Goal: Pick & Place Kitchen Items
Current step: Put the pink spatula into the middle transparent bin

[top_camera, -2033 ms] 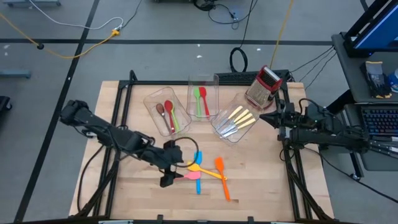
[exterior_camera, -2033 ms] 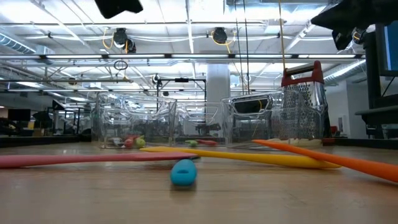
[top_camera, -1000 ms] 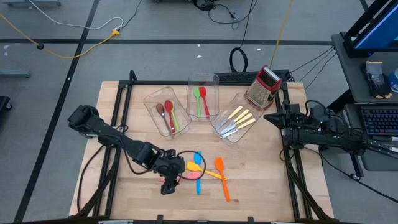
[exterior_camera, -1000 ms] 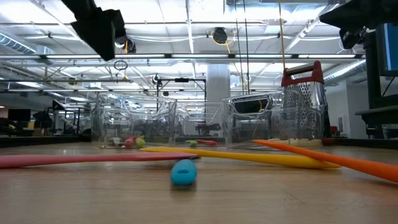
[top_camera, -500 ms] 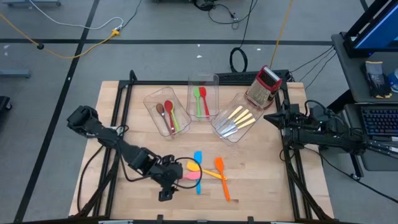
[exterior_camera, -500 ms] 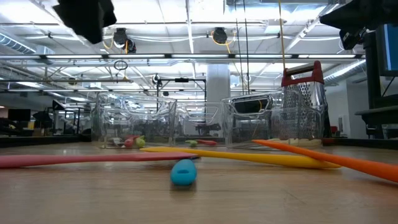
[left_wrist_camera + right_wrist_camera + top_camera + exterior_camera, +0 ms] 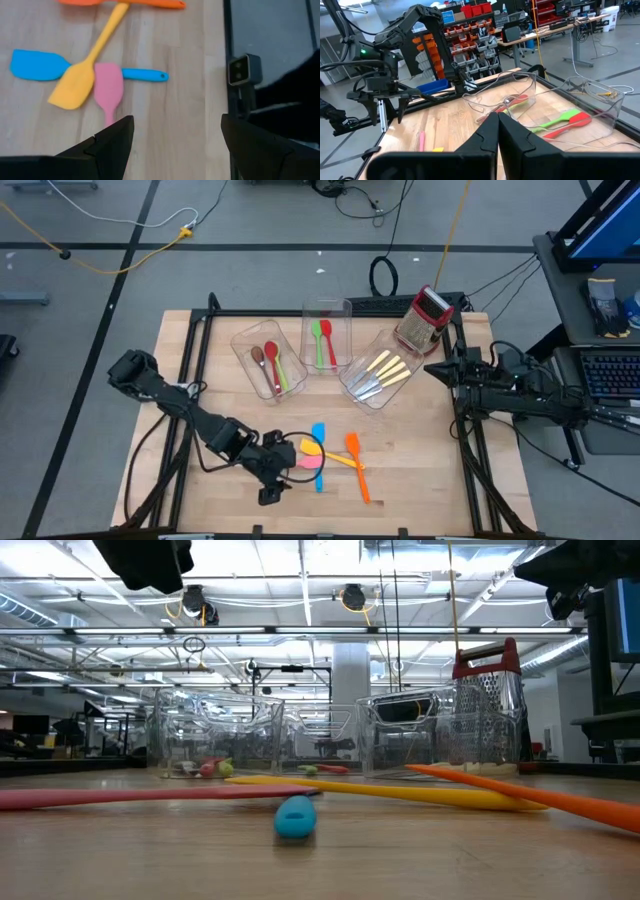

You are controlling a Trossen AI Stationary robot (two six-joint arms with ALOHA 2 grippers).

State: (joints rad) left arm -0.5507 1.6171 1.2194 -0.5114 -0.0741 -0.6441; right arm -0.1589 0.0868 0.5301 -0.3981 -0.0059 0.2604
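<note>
A: Count, loose on the table (image 7: 420, 470) near its front edge?
B: Four spatulas: one blue (image 7: 318, 432), one yellow (image 7: 313, 447), one pink (image 7: 311, 462), one orange (image 7: 355, 451).
A: Clear bins?
B: Three. One has three spoons (image 7: 270, 363), one has two spatulas (image 7: 322, 340), green and red, and one has four pieces of cream-handled cutlery (image 7: 383, 370).
A: Else?
B: One box grater (image 7: 424, 317), back right corner.

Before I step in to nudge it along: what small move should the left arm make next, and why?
Probably shift toward the back of the table, then lower. The left gripper hangs open above the pink spatula, whose handle runs under one finger, outside the gap, and it lies loose on the table beside the yellow spatula. The right gripper waits shut.
</note>
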